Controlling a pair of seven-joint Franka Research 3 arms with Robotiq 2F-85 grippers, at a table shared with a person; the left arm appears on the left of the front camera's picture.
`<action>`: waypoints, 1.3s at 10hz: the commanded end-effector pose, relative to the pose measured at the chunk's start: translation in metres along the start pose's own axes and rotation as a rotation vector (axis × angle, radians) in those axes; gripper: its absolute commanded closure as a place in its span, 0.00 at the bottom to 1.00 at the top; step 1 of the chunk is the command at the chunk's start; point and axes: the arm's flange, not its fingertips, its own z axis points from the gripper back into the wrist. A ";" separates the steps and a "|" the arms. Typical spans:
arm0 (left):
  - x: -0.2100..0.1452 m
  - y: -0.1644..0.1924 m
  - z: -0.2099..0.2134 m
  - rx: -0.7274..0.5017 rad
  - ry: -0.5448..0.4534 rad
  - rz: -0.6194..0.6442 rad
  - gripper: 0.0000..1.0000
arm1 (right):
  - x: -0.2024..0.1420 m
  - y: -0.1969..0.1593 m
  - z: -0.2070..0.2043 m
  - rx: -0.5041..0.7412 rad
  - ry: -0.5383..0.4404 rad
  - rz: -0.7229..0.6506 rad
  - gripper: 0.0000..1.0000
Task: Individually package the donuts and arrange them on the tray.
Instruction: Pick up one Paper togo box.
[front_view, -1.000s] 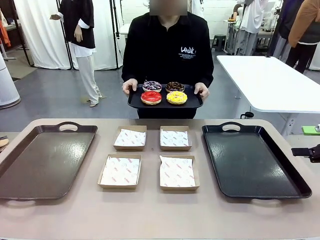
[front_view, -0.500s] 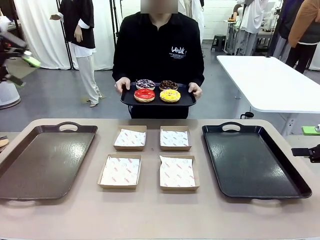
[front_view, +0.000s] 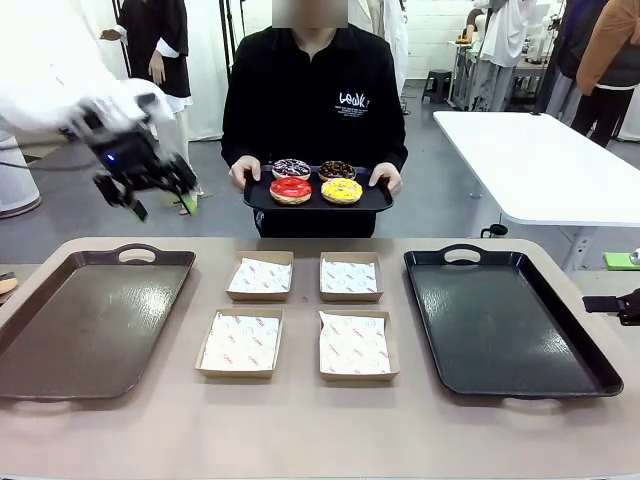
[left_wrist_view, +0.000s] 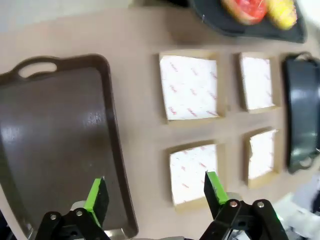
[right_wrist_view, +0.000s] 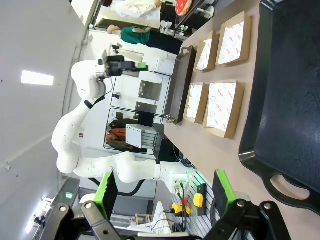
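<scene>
Beyond the table's far edge, a person holds a small black tray (front_view: 258, 198) carrying the donuts: purple (front_view: 291, 168), chocolate (front_view: 336, 169), red (front_view: 291, 189) and yellow (front_view: 341, 190). My left gripper (front_view: 160, 203) hangs blurred in the air, open and empty, above the far end of the brown tray (front_view: 90, 320) and left of the person. In the left wrist view it (left_wrist_view: 155, 192) looks down on the boxes, with the red donut (left_wrist_view: 242, 9) and yellow donut (left_wrist_view: 282, 10) at the top edge. My right gripper (right_wrist_view: 165, 190) is open and empty beside the black tray (right_wrist_view: 290, 100).
Four open cardboard boxes lined with printed paper sit in a square mid-table: far left (front_view: 260, 277), far right (front_view: 350, 277), near left (front_view: 241, 342), near right (front_view: 355, 343). A large black tray (front_view: 510, 325) lies to their right. A black part of the right arm (front_view: 612, 303) shows at the right edge.
My left arm has swung in from the upper left, down and toward the middle. The person shifted a little to the left with the donut tray, then held still.
</scene>
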 end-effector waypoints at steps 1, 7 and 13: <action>-0.005 -0.030 -0.034 0.137 0.032 -0.031 0.00 | 0.001 0.000 0.000 0.011 -0.009 0.010 0.00; 0.019 -0.069 -0.125 0.086 0.075 -0.147 0.00 | 0.001 0.000 0.000 0.011 -0.009 0.010 0.00; 0.010 -0.065 -0.120 0.140 0.075 -0.120 0.00 | 0.001 0.000 0.000 0.011 -0.009 0.010 0.00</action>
